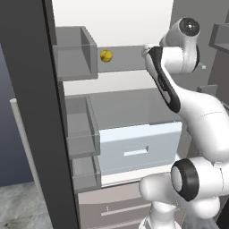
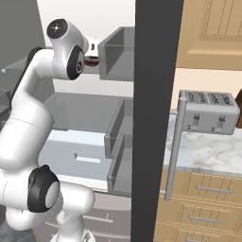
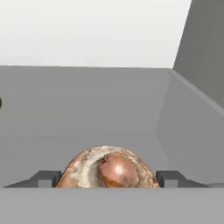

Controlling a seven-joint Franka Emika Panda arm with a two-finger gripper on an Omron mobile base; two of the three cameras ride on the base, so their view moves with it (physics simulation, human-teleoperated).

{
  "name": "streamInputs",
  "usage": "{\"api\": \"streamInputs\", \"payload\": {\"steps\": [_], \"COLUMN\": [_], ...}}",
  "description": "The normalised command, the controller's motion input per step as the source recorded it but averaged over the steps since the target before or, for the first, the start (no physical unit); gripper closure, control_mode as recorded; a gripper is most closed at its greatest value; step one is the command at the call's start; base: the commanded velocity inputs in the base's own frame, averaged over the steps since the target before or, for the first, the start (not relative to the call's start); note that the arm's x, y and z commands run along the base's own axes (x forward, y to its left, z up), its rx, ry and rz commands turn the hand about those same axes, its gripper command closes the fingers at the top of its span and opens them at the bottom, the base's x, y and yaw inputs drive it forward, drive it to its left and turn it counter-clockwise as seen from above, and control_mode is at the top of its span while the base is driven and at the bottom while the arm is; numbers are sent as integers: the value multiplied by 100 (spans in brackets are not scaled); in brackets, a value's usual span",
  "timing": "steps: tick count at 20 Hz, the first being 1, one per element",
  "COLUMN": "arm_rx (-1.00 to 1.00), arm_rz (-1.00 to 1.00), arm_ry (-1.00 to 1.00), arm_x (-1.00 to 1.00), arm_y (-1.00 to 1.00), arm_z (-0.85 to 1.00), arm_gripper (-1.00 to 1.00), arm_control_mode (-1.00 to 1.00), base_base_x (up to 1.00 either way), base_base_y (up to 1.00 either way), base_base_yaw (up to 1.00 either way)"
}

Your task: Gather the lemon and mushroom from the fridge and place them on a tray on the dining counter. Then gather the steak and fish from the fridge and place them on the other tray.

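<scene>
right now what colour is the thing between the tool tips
Mottled reddish-brown and cream: the steak, seen best in the hand view.

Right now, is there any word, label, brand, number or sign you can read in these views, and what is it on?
No readable text in any view.
Fridge: shelves, door bins and drawer fronts are plain, no label.
Toaster: dark slots and levers, no brand or marking legible.
Wooden cabinets: plain.
Lemon and the brown mottled item between the gripper fingertips: no sticker.
</scene>
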Motion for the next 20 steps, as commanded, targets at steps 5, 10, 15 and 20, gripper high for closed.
{"api": "streamInputs", "payload": {"steps": [5,10,15,20], "arm_rx": [8,3,0,0], "arm_rz": [-4,-4,-2,-1], "arm_ry": [-1,4,7,11], "arm_x": [-100,-100,-100,-87], "arm_y": [0,0,0,0], "arm_z": [10,5,0,-4], "arm_gripper": [100,100,100,100], "arm_control_mode": [-100,-100,-100,-100], "base_base_x": [0,0,0,0], "base_base_y": [0,0,0,0], "base_base_yaw": [0,0,0,0]}}
